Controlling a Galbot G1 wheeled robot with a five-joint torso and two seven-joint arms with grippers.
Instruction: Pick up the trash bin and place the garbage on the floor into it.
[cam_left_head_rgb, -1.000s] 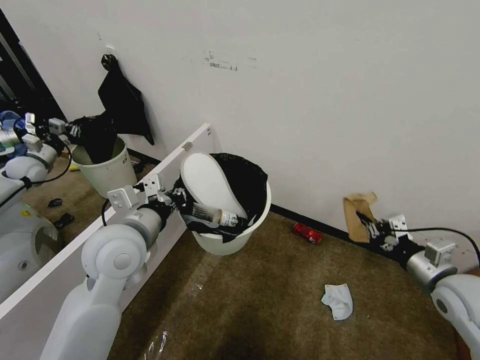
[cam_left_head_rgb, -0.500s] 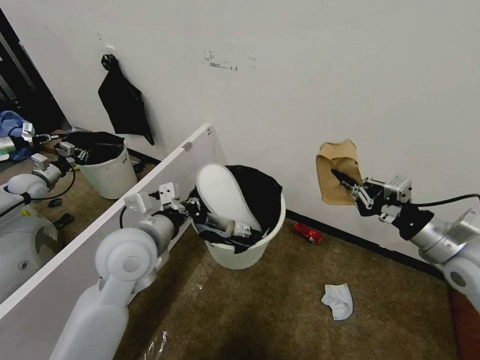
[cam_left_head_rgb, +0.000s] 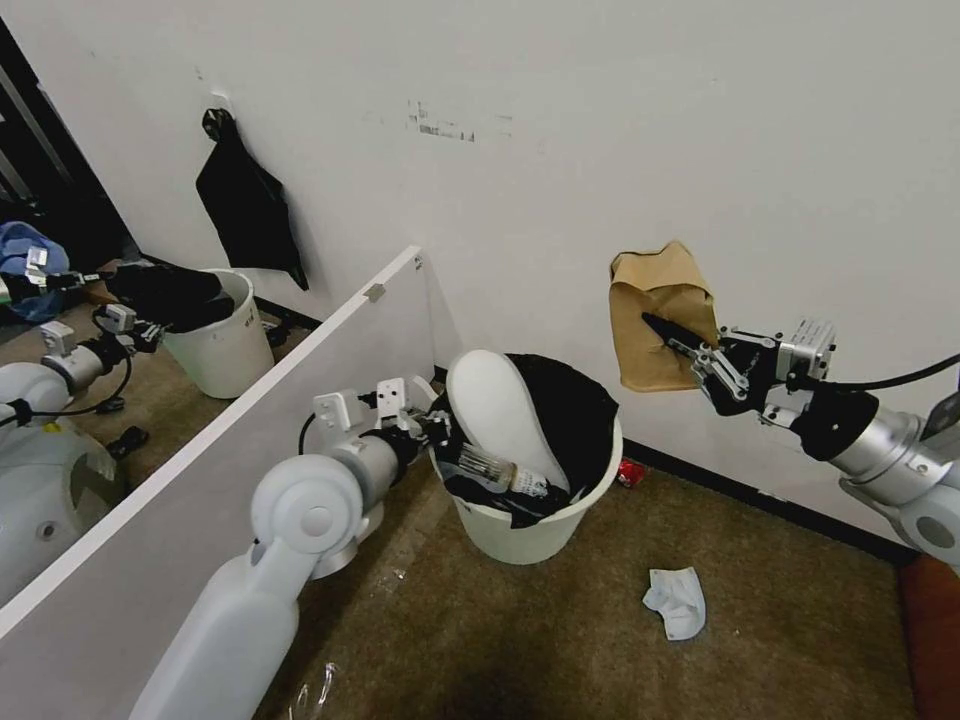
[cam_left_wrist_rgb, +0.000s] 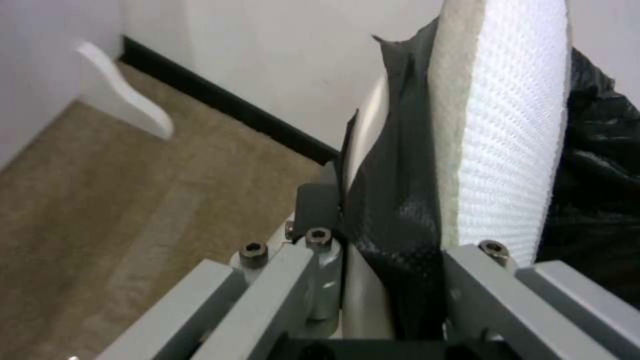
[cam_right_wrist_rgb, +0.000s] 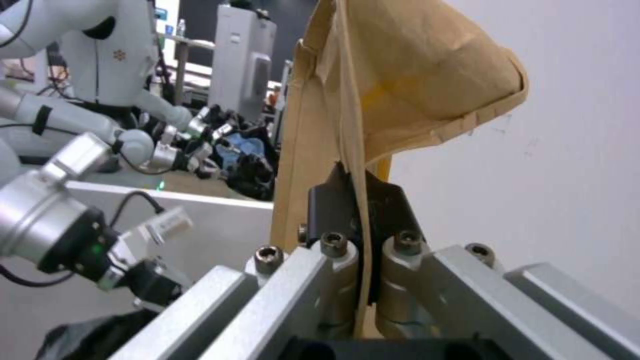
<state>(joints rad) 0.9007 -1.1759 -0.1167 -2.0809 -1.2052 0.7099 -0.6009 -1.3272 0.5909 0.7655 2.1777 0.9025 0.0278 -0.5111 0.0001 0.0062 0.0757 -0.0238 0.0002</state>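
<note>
The left gripper (cam_left_head_rgb: 432, 428) has its jaws clamped on the rim of the trash bin (cam_left_head_rgb: 540, 520), pinching the black bag (cam_left_wrist_rgb: 393, 210) folded over it, and holds the bin on the carpeted floor (cam_left_head_rgb: 560, 640) near the wall. A white slipper (cam_left_head_rgb: 500, 415) and a plastic bottle (cam_left_head_rgb: 505, 472) already stand in it. The right gripper (cam_left_head_rgb: 690, 352) has its jaws shut on a tan crumpled paper (cam_left_head_rgb: 655, 310), raised in the air just beside and above the bin's far side. The step in hand looks like carrying this paper to the bin; the next move calls for bringing it over the opening before letting go. A white tissue (cam_left_head_rgb: 676, 602) and a red can (cam_left_head_rgb: 630, 472) lie on the floor yet. The bottle's label carries print, but it seems too small to read.
</note>
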